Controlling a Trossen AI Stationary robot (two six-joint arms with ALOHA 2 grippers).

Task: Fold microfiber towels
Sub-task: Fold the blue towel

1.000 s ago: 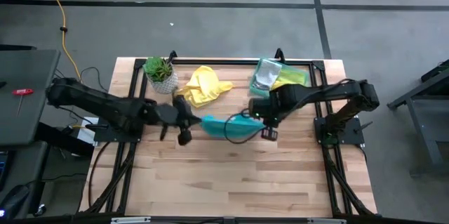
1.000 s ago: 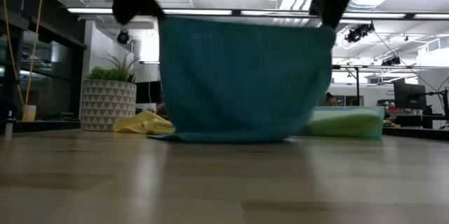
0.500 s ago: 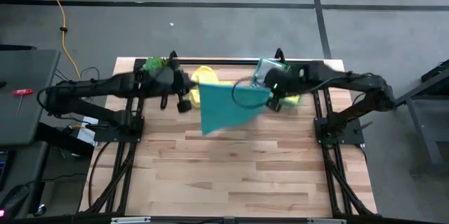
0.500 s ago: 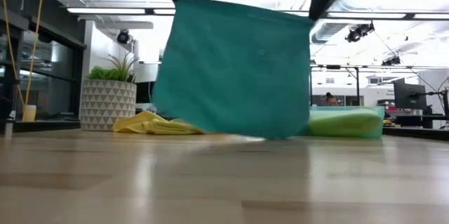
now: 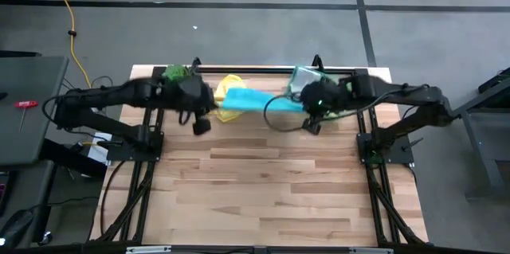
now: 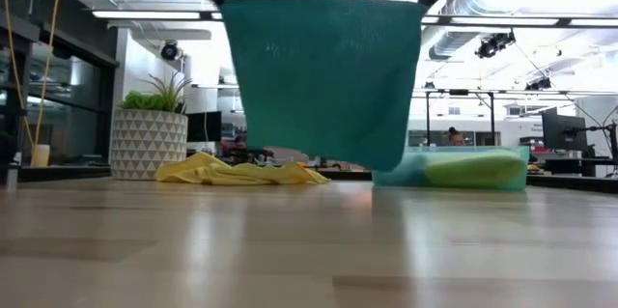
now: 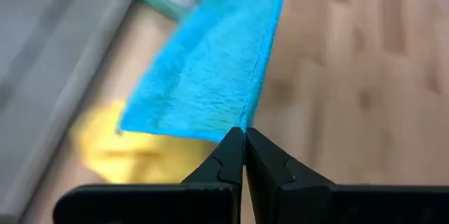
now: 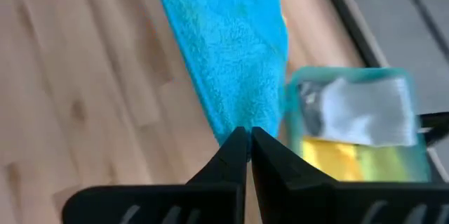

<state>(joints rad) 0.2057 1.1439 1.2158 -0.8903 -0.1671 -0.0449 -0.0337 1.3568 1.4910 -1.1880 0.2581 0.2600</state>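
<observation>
The teal-blue microfiber towel point(image 6: 323, 76) hangs stretched between both grippers above the far edge of the wooden table point(image 5: 263, 190), clear of its surface. The left gripper point(image 7: 243, 138) is clamped on one upper corner, the right gripper point(image 8: 249, 140) on the other. A crumpled yellow microfiber towel point(image 6: 237, 171) lies on the table behind it, near the far edge.

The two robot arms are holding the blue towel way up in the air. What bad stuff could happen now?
1. Each gripper pinches only a corner of the teal-blue towel: the left gripper and the right gripper. A corner might slip out, and the towel would flop down.
2. The towel hangs above the yellow towel and near the green tray. Lowered here, it could land on them rather than on the bare table.
</observation>
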